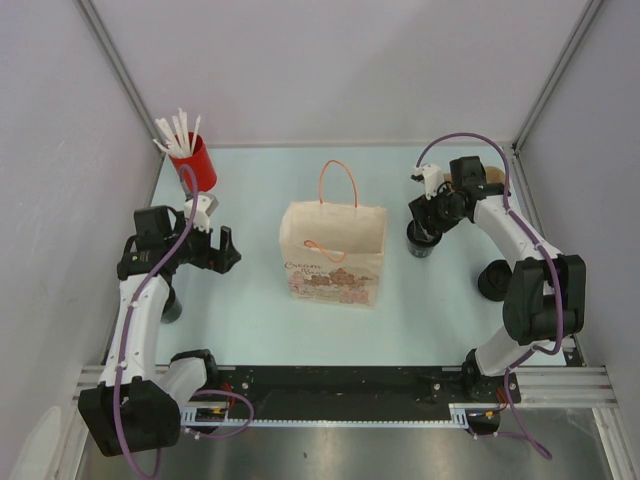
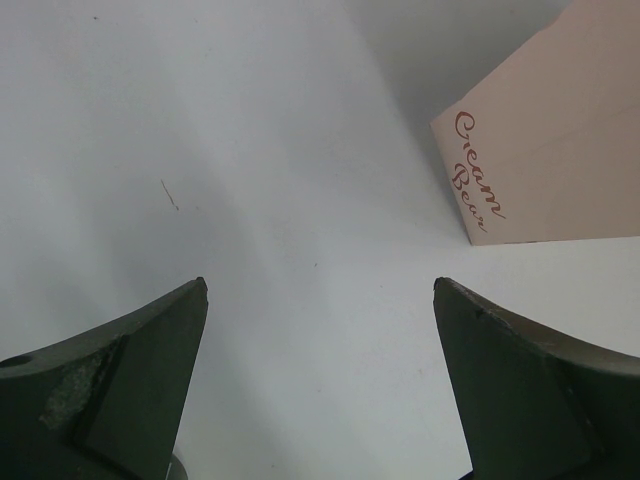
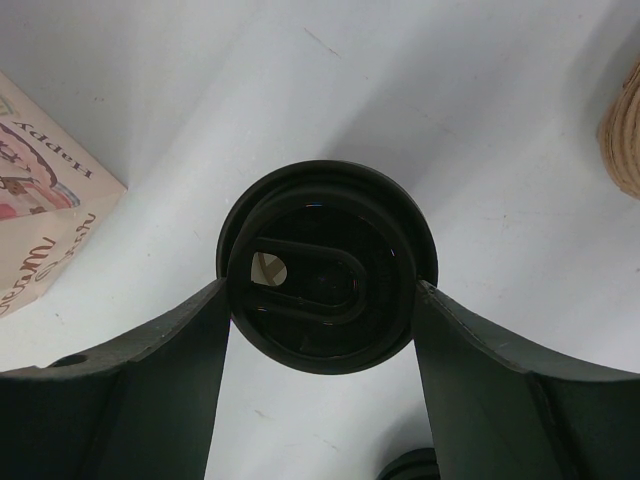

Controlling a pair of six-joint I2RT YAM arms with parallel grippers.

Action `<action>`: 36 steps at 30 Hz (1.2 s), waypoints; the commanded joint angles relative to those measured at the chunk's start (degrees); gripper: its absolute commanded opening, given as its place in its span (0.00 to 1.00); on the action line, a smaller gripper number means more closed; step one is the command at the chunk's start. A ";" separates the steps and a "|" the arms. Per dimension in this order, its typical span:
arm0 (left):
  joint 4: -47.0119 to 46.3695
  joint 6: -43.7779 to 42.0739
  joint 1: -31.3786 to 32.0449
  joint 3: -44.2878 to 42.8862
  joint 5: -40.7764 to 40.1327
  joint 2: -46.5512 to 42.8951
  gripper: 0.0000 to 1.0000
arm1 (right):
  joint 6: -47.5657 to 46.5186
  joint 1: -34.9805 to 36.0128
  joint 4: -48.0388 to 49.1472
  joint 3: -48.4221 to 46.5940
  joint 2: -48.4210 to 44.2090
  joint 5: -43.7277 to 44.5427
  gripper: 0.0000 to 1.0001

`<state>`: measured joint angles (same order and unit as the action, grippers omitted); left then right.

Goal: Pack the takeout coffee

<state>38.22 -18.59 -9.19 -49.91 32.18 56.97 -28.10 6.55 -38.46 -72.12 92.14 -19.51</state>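
Grasp step, it seems: the right fingers (image 3: 480, 390) clamp the takeout coffee (image 3: 325, 265) between them. Next, lift and carry it over the paper bag (image 1: 333, 255) to their left, whose mouth is open. The left fingers (image 2: 120, 380) gape, empty.

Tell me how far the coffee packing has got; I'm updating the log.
Done: the paper bag stands open mid-table. In hand: the right gripper grips the takeout coffee, outside the bag. To do: lifting it into the bag; the left gripper is open and empty.
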 commanded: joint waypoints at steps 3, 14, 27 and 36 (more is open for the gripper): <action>-1.13 -1.01 -0.83 0.34 1.83 -0.98 0.99 | -0.20 0.05 0.66 -0.22 -3.27 0.70 0.56; -1.13 -1.01 -1.00 0.43 1.74 -0.63 0.99 | 2.16 -0.39 0.23 -2.76 -12.77 -3.34 0.55; -1.30 -1.01 -1.09 0.52 1.48 -0.54 0.99 | 9.19 0.66 -8.83 -25.69 -19.80 -18.01 0.55; -1.39 -1.01 -1.27 0.52 1.39 -0.54 1.00 | 10.70 11.54 -11.20 -30.63 -19.10 -23.03 0.56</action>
<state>38.22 -18.61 -9.67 -49.54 32.18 56.97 -18.33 14.26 -46.59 -101.27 71.75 -39.20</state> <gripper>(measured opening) 0.994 0.718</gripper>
